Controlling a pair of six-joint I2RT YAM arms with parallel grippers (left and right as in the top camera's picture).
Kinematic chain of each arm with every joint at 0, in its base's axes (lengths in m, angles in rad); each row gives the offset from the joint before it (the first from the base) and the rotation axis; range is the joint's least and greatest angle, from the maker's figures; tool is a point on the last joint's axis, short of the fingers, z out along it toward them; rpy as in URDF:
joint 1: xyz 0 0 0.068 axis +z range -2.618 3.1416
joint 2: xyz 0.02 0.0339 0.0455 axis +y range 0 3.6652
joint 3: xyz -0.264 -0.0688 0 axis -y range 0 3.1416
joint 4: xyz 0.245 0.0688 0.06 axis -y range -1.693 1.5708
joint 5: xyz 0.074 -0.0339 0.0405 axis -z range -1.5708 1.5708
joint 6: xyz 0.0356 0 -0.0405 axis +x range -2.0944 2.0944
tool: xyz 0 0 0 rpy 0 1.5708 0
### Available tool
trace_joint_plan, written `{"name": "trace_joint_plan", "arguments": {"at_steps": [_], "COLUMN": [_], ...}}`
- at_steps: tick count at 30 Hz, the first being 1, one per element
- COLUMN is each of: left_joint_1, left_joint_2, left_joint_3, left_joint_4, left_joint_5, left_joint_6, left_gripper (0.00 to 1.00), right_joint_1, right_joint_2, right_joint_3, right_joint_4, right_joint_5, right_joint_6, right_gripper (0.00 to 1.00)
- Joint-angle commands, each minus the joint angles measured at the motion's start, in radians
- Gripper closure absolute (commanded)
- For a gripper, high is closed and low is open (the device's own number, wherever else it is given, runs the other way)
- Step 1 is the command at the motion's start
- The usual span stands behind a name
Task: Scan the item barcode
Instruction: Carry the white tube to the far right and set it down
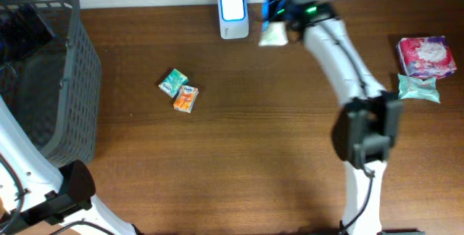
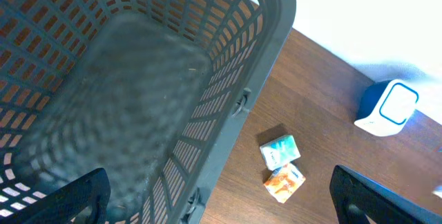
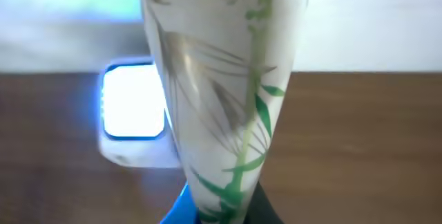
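At your left, the left gripper (image 2: pixel 221 207) hangs over the grey basket (image 1: pixel 43 75), jaws spread wide and holding nothing; mid-table a teal packet (image 1: pixel 173 82) touches an orange packet (image 1: pixel 185 99); at the back edge the scanner (image 1: pixel 233 15) glows white; just right of it, the right gripper (image 1: pixel 278 17) is clamped tight on the pale bamboo-print packet (image 3: pixel 221 99); far right lie a pink pack (image 1: pixel 426 56) and a green pack (image 1: pixel 418 88).

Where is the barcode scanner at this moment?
Overhead, the scanner stands at the far edge of the table, near the middle, just left of the packet held by the right gripper.
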State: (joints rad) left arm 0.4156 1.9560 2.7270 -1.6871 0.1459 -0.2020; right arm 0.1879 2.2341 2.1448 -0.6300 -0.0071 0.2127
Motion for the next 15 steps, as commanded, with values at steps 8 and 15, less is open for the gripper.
{"name": "trace_joint_plan", "arguments": {"at_steps": [8, 15], "left_joint_1": [0.006, 0.006], "left_joint_2": [-0.019, -0.019], "left_joint_3": [0.000, 0.000], "left_joint_4": [-0.001, -0.001], "left_joint_5": [0.004, 0.004], "left_joint_6": [0.010, 0.010], "left_gripper": [0.01, 0.01], "right_joint_1": [-0.575, -0.742], "right_joint_2": [-0.080, -0.033], "right_joint_3": [0.004, -0.086], "right_joint_4": [-0.576, -0.658], "right_joint_5": [0.300, 0.300], "right_joint_6": [0.705, 0.705], "right_gripper": [0.96, 0.96]}}
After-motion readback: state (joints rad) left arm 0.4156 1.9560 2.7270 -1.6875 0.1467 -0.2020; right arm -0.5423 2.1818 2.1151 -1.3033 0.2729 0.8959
